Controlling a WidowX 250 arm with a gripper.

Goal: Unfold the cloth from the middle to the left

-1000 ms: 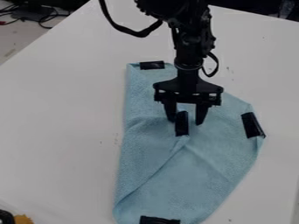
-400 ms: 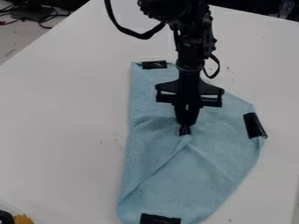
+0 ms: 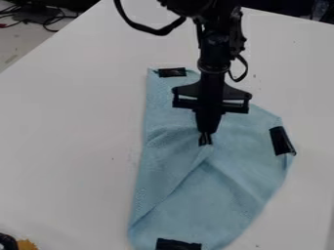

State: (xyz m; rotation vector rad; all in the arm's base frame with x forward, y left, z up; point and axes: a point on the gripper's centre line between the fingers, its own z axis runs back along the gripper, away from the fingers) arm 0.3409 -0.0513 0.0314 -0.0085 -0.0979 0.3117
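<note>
Gripper (image 3: 207, 131) clamped on black tab (image 3: 205, 141) at flap tip, mid-cloth. Blue cloth (image 3: 221, 205) on table (image 3: 65, 146), fold edge left of jaws; pull likely goes left over it.

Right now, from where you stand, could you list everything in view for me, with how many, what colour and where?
Cloth: one, light blue, partly folded, on the table
Edge patches: three, black, at the cloth's top, right and bottom in the picture
Middle patch: one, black, at the tip of the folded part
Table: one, white, under the cloth
Cables: several, dark and red, upper left corner; exact count unclear
Yellow thing: one, bottom left corner
Dark thing: one, black, beside the yellow thing
Robot arm: one, black, coming in from the top
Gripper: one, black, closed on the middle patch
</note>
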